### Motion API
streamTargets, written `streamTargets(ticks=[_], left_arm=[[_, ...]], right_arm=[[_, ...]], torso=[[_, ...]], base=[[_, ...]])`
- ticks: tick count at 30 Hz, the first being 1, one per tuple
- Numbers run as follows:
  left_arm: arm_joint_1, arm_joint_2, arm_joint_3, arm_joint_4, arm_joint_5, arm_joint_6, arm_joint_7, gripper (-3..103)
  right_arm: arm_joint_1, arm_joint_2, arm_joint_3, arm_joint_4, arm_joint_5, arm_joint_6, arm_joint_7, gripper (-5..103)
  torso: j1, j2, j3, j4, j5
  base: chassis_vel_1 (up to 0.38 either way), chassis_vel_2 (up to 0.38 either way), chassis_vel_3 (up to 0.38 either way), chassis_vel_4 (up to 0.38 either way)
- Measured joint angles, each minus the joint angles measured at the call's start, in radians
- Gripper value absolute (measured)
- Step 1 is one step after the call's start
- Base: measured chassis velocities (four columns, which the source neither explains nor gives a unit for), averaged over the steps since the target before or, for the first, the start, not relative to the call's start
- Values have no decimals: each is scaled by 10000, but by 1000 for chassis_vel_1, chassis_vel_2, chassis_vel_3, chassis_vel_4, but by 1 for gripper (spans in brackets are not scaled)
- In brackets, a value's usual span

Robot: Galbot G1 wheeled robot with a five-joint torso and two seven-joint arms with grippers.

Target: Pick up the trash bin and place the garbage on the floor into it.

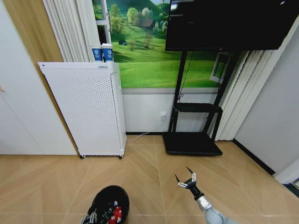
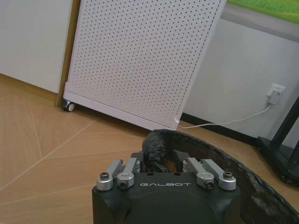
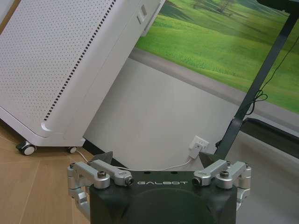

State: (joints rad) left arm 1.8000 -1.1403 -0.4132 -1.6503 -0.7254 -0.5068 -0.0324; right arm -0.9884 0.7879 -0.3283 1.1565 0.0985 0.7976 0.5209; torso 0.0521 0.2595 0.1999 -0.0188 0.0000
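At lower left, the left gripper (image 2: 159,164) was opening to let go of the rim of the black mesh bin (image 1: 110,204), releasing it as it stood on the floor; red-and-white scraps already lay inside. A white perforated unit (image 1: 88,109) stood behind on the parquet floor (image 1: 154,168). At right, the right gripper (image 1: 186,179) hovered over the floor, fingers spread wide and empty.

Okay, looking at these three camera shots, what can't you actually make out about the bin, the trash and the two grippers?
- Trash bin: head view's bottom edge cuts off its lower part; how many pieces of garbage lie inside is unclear.
- Left gripper: opening to let go of the bin's rim; in the left wrist view its own housing hides the bin's inside.
- Right gripper: open and empty; the frame edge cuts off its arm.
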Motion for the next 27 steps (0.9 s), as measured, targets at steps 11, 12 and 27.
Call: streamTargets(ticks=[11,12,27], left_arm=[[696,46,-648,-736,619,331,-192,70],[803,66,-751,-890,783,379,-292,76],[1786,618,-1847,-2891,1480,896,-1236,100]], right_arm=[[-74,-23,172,14,-25,-1,9,100],[-52,-23,177,-19,-24,-1,9,100],[70,-626,605,609,383,-17,43,100]], torso=[[0,0,0,0,0],[0,0,0,1,0],[15,31,13,-1,-1]], base=[[0,0,0,0],[0,0,0,0],[0,0,0,0]])
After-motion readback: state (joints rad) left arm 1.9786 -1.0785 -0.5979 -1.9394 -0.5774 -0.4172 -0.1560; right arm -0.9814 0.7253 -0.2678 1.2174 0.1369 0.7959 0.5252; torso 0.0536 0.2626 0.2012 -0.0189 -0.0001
